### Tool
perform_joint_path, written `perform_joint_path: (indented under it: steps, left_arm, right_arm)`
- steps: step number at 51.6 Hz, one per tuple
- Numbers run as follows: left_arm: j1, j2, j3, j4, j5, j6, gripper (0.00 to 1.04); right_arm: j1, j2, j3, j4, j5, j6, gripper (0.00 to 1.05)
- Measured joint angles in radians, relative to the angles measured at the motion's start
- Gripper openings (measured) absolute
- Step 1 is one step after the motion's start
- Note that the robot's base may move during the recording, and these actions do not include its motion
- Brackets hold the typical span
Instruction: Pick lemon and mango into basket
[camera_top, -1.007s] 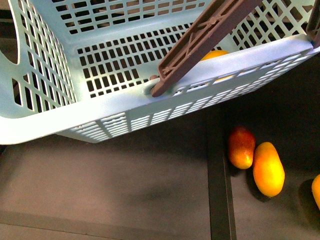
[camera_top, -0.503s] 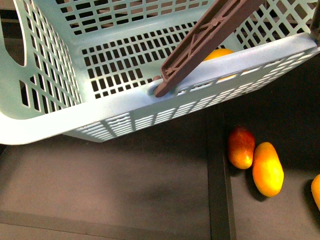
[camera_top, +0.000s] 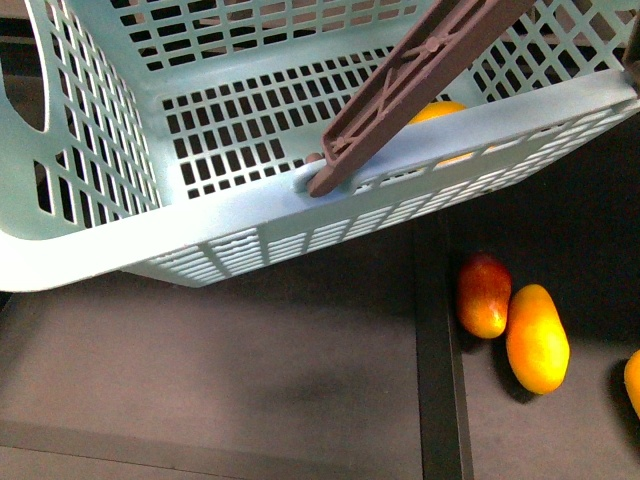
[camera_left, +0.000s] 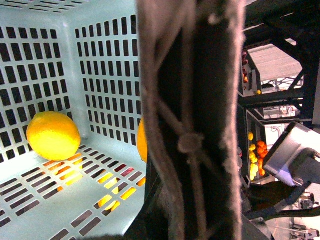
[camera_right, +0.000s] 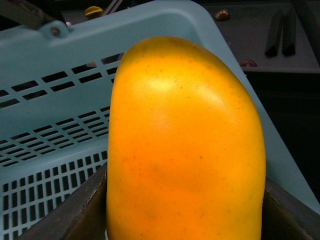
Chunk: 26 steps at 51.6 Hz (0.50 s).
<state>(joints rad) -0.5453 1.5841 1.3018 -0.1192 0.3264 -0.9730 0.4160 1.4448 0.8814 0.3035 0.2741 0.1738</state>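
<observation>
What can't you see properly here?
Front view: the handle and basket rim cover most of an orange fruit; the edge cuts off a second fruit.
Left wrist view: the blurry handle covers all but a sliver of fruit beside the lemon.
Right wrist view: the mango fills the picture, hiding what's behind.

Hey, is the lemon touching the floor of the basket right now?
Touching. The left wrist view shows the lemon resting on the slotted floor of the basket, with no gap beneath it.

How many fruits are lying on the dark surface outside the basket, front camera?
3: a red-and-yellow mango, an orange-yellow mango beside it, and an orange fruit cut off at the right edge. The basket may hide more.
</observation>
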Motion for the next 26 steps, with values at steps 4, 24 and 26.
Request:
perform_joint_path:
  steps: [4, 24, 26]
  left_arm:
    - [0.0, 0.0, 0.0, 0.0, -0.001, 0.0, 0.05]
    - [-0.001, 0.0, 0.0, -0.001, -0.006, -0.005, 0.05]
    - [0.0, 0.0, 0.0, -0.001, -0.01, -0.002, 0.05]
  right_arm:
    - [0.0, 0.0, 0.0, 0.0, 0.011, 0.013, 0.8]
    - [-0.108, -0.315, -0.122, -0.151, -0.002, 0.073, 0.96]
    - [-0.138, -0.385, -0.153, -0.193, 0.004, 0.077, 0.96]
